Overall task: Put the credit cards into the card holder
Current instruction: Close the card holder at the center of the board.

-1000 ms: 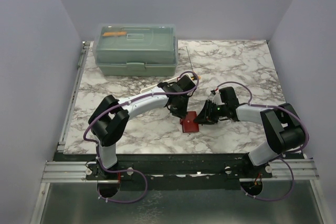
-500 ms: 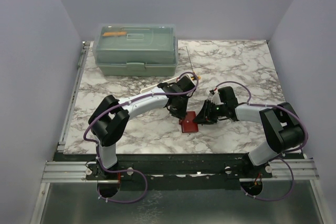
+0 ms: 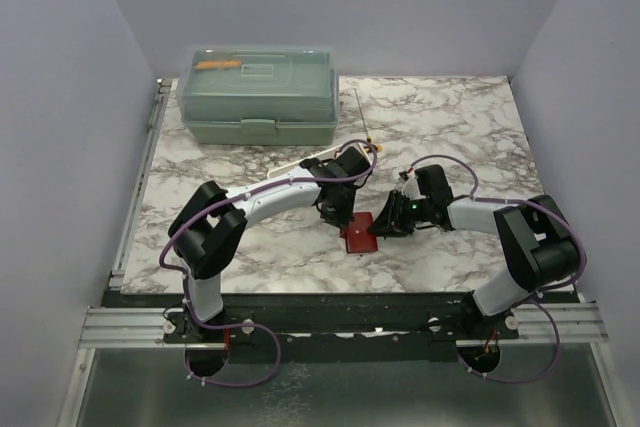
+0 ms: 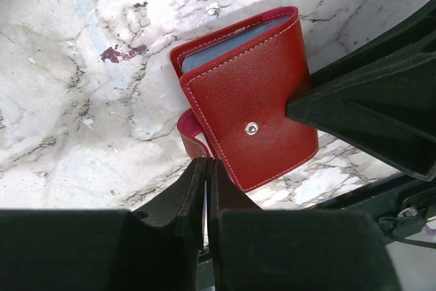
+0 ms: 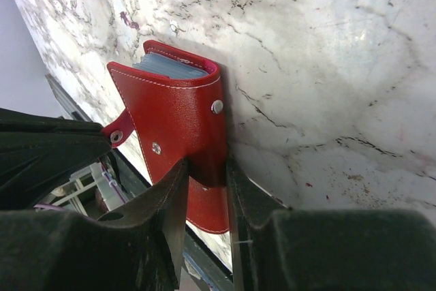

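The red leather card holder [image 3: 359,233] stands on the marble table [image 3: 450,127] between my two grippers. Blue-grey credit cards [image 4: 226,43] sit inside it, only their edges showing; they also show in the right wrist view [image 5: 170,66]. My left gripper [image 4: 206,165] is shut on the holder's red snap strap [image 4: 187,133] at its near corner. My right gripper [image 5: 206,172] is shut on the holder's [image 5: 178,124] closed spine edge, one finger on each side. In the top view the left gripper [image 3: 340,215] is just left of the holder and the right gripper [image 3: 385,225] just right.
A green translucent toolbox [image 3: 258,93] stands at the back left. A thin rod [image 3: 362,115] lies on the table behind the left gripper. The walls close in on both sides, and the table's front edge [image 3: 330,297] is just below the holder.
My right gripper and the holder have edged slightly to the left. The left gripper has shifted very little.
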